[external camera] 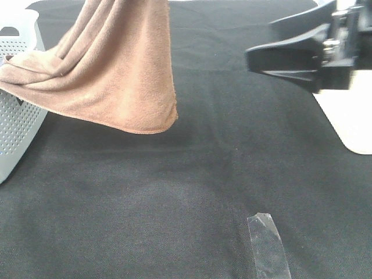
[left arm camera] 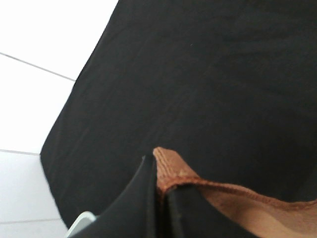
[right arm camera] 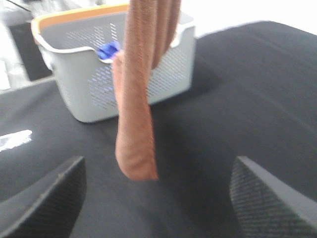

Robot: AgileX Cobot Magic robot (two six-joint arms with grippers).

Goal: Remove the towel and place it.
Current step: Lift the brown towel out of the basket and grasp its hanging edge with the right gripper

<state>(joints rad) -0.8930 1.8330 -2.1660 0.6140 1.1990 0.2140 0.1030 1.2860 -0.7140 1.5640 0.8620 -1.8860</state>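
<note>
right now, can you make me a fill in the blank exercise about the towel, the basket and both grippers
1. The left gripper is shut on the hem of the towel, whose colour is ____.
2. The right gripper holds ____, its jaws wide apart.
3. In the exterior high view the grey basket stands at the ____ edge.
4. The strip of clear tape lies on the ____ table cloth.
Missing words: brown; nothing; left; black.

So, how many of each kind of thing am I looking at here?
Brown towel: 1
Grey basket: 1
Blue item at the basket rim: 1
Clear tape strip: 1
Black table cloth: 1
Grippers: 2, left gripper and right gripper
Total: 7
</note>
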